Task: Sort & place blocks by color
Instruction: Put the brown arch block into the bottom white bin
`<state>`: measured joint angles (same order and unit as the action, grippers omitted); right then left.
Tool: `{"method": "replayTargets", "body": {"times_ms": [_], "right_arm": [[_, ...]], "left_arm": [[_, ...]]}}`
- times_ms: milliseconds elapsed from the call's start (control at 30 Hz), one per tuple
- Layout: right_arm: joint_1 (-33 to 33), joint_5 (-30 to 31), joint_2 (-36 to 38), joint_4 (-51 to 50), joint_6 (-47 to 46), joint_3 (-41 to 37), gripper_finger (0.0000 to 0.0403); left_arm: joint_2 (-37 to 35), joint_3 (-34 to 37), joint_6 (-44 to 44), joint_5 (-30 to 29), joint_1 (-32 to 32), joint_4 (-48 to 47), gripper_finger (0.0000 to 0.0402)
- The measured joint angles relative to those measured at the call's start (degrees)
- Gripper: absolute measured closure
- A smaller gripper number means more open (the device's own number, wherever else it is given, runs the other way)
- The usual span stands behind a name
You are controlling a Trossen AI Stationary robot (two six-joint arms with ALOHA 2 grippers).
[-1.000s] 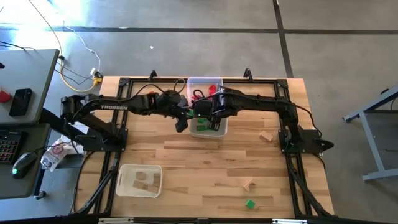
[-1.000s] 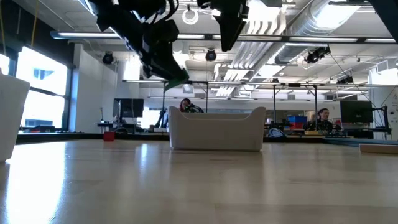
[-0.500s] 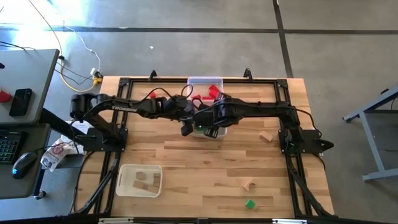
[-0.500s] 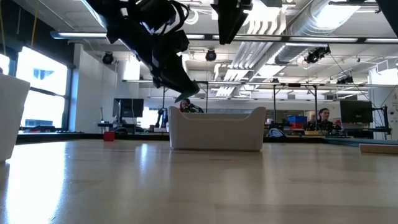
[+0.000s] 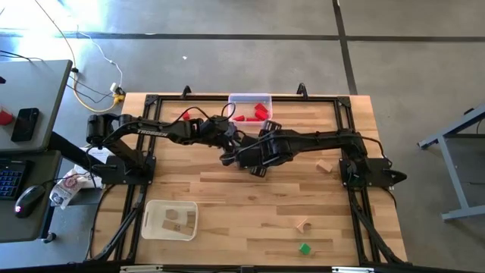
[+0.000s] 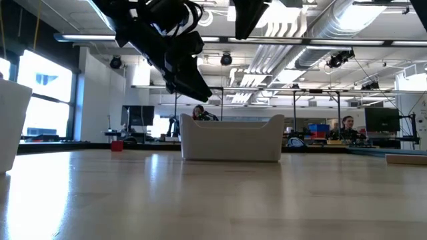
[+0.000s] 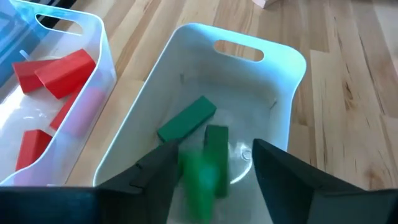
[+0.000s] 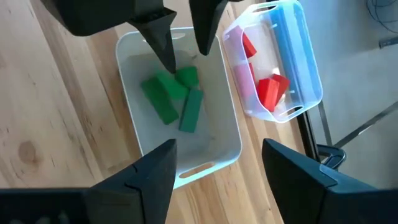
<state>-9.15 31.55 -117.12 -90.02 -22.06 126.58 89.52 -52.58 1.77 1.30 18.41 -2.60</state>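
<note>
Green blocks (image 8: 168,99) in white tray (image 8: 227,134); red blocks (image 8: 271,91) in clear tray (image 8: 303,46).

From above we see both arms meeting over the middle of the worktop (image 5: 227,193), a clear tray (image 5: 250,108) with red blocks (image 5: 261,111) behind them, a tray (image 5: 170,219) holding wooden blocks (image 5: 173,221) near the front left, and wooden blocks (image 5: 326,166) and a green block (image 5: 305,249) loose at right.
</note>
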Motion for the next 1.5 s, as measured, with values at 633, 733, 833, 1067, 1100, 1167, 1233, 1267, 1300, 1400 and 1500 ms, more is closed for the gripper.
{"method": "replayTargets", "body": {"times_ms": [633,733,833,1067,1100,1167,1233,1267,1300,1400,1500], "right_arm": [[-0.28,-0.12,6.86,-0.06,0.98,-16.38,0.0181],[-0.28,-1.13,11.10,-0.07,-2.90,-23.30,0.0181],[-0.28,-2.55,15.58,0.20,-7.72,-29.58,0.0181],[-0.26,-7.84,25.59,2.34,-18.16,-42.82,0.0181],[-0.28,-9.25,26.92,3.04,-18.96,-44.75,0.0181],[-0.30,-12.21,29.43,5.24,-20.00,-48.48,0.0181],[-0.53,-15.73,31.65,8.28,-20.38,-52.39,0.0181],[-0.69,-17.59,32.63,9.94,-20.30,-54.27,0.0181],[-0.87,-19.99,33.47,11.74,-19.64,-56.09,0.0181],[-1.69,-27.02,35.09,16.45,-17.35,-61.04,0.0181],[-3.01,-31.96,35.33,19.85,-16.26,-64.57,0.0181]], "left_arm": [[-6.43,-0.02,-0.93,-0.46,-0.07,-5.28,0.0172],[-7.35,-0.04,-0.93,-0.48,-0.07,-4.71,0.0172],[-7.85,-0.02,-0.94,-0.70,0.00,-4.85,0.0172],[-7.87,-0.02,-0.93,-0.68,-0.08,-5.30,0.0172],[-7.87,-0.02,-0.95,-0.68,-0.20,-5.42,0.0172],[-7.87,-0.02,-0.95,-0.68,-0.47,-5.94,0.0172],[-7.87,-0.02,-0.95,-0.68,-0.77,-7.17,0.0172],[-7.87,-0.02,-0.97,-0.68,-0.92,-7.96,0.0172],[-7.87,-0.02,-1.19,-0.67,-0.94,-8.73,0.0172],[-7.87,-0.02,-2.01,-0.72,-1.28,-10.93,0.0172],[-7.87,-0.02,-2.00,-1.62,-1.44,-11.65,0.0172]]}}
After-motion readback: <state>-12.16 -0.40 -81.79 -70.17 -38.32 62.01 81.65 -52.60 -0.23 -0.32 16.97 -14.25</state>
